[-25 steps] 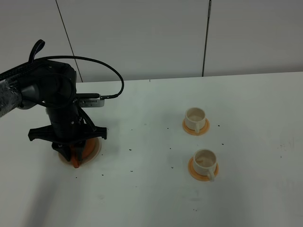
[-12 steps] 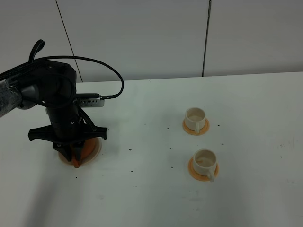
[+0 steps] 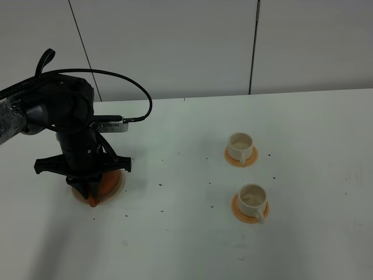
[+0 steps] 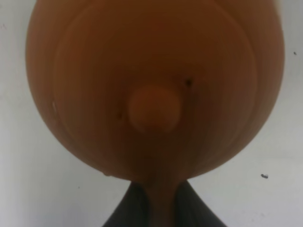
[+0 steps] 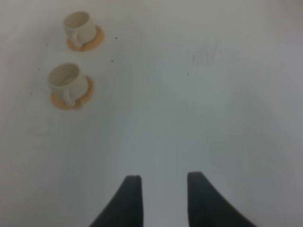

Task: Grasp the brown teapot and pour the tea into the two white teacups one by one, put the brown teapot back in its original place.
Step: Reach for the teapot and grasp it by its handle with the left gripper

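The brown teapot (image 4: 154, 71) fills the left wrist view, lid knob (image 4: 154, 109) in the middle. Its straight handle runs down between the two dark fingers (image 4: 125, 210), and my left gripper (image 4: 161, 210) is shut on it. From above, the left arm covers most of the teapot (image 3: 102, 185), which sits on the beige plate (image 3: 120, 182); the left gripper (image 3: 92, 195) points straight down. The two white teacups (image 3: 240, 144) (image 3: 252, 198) stand on orange saucers at the right, also visible as teacups (image 5: 78, 26) (image 5: 66, 80). My right gripper (image 5: 161, 198) hovers open over bare table. No tea shows.
Small dark specks are scattered over the white table (image 3: 175, 233). A black cable loops from the left arm (image 3: 64, 116) toward the back wall. The right arm is outside the high view.
The left gripper's fingers have closed in on the teapot's handle. Teapot, cups and the right gripper have stayed where they were.
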`<state>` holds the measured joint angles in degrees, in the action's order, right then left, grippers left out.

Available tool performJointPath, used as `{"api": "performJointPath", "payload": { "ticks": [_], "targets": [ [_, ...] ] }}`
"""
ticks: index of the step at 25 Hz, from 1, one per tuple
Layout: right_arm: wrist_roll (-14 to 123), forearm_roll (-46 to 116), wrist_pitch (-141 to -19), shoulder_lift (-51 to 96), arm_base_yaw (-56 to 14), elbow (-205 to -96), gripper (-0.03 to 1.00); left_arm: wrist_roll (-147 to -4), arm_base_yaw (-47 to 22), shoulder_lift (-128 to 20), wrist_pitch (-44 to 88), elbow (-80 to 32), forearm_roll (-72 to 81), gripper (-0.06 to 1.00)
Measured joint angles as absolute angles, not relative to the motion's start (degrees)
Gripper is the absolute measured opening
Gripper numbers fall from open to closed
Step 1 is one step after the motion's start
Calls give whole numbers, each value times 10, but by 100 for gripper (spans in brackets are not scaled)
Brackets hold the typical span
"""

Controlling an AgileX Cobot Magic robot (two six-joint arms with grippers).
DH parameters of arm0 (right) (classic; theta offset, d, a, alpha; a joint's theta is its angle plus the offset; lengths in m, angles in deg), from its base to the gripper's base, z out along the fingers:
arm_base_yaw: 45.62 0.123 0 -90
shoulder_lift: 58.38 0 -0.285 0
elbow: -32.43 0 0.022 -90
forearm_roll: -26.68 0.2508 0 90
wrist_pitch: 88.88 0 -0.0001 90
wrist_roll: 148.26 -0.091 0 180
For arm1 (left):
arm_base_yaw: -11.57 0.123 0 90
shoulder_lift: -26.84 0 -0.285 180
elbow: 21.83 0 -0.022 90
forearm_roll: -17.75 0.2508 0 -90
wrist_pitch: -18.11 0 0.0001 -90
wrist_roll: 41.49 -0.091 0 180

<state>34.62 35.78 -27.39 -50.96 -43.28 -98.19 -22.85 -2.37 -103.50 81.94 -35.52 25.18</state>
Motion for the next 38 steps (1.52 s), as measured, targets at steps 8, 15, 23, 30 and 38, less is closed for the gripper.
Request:
{"api": "performJointPath", "payload": {
  "ticks": [8,15,23,30,38],
  "targets": [
    [346,358,-274,-510,-433,-982,23,-229,-24,-1035,820,-355,252,17],
    [346,358,-274,-510,-433,-982,23,-229,-24,-1035,820,-355,253,17],
    [346,358,-274,-510,-433,-982,23,-229,-24,-1035,821,-356,253,17],
    [346,358,-274,-510,-433,-982,23,-229,-24,-1028,821,-356,253,17],
    [346,358,-274,-510,-433,-982,23,-229,-25,-1022,828,-356,251,17]
  ]
}}
